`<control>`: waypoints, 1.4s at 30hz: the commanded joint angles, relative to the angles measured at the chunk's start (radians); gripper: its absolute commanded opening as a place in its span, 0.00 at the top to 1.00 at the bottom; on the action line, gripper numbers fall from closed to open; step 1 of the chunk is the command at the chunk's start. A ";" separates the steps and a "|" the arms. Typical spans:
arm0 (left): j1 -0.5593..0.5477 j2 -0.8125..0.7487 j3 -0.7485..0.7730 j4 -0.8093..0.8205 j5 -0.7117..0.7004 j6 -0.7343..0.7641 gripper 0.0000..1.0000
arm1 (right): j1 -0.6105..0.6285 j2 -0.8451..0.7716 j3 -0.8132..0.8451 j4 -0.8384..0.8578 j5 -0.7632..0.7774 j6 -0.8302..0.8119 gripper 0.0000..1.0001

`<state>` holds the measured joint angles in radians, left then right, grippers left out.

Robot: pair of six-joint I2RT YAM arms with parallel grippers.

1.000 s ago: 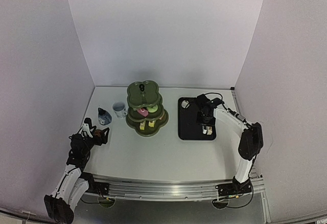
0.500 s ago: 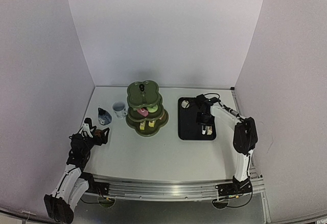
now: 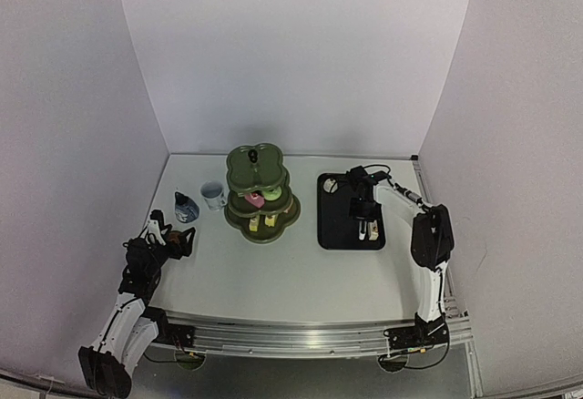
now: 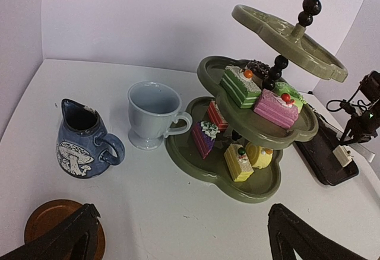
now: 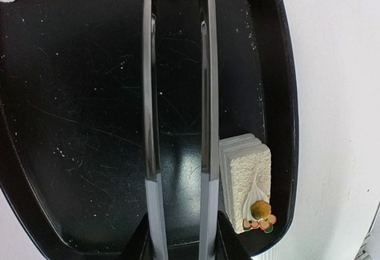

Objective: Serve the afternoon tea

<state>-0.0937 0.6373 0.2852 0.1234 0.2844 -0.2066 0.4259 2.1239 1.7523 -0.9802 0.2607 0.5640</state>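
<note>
The dark green three-tier stand (image 3: 261,194) stands mid-table and also shows in the left wrist view (image 4: 249,174). Small cakes lie on its middle and bottom tiers. The white cup (image 4: 153,114) and the small blue jug (image 4: 83,138) stand left of it. One brown coaster (image 4: 50,221) lies under my left finger; the other is out of view. My left gripper (image 4: 184,209) is open and empty, low over the table. My right gripper (image 5: 178,242) is shut on the metal tongs (image 5: 150,94) over the black tray (image 5: 77,123). A white cake (image 5: 249,183) lies just right of the tongs.
The black tray (image 3: 351,212) lies right of the stand, and a round white piece (image 3: 330,185) sits in its far left corner. White walls close in the table on three sides. The right arm's elbow (image 3: 430,235) stands near the right wall.
The right arm's elbow has swung in toward the tray, and the gripper with the tongs has shifted slightly back and left over it. The left arm has not moved.
</note>
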 commanded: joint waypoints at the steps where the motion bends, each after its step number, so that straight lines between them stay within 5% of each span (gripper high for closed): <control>1: -0.004 -0.008 0.014 0.029 -0.004 0.019 0.00 | -0.005 -0.079 0.009 0.010 -0.006 -0.014 1.00; 14: -0.004 -0.004 0.021 0.029 0.011 0.023 0.00 | 0.207 -0.371 0.154 -0.061 0.050 -0.114 1.00; 23: -0.004 -0.025 0.061 -0.011 0.047 0.049 0.00 | 0.413 -0.228 0.459 -0.076 0.027 -0.229 1.00; 33: -0.004 -0.023 0.127 -0.064 0.234 0.181 0.00 | 0.425 -0.093 0.588 -0.087 -0.005 -0.254 1.00; 42: -0.004 -0.036 0.081 -0.047 0.234 0.151 0.00 | 0.444 -0.049 0.679 -0.086 0.010 -0.281 1.00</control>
<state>-0.0937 0.6185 0.3637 0.0608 0.4924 -0.0597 0.8536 2.0720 2.3519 -1.0939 0.2627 0.3137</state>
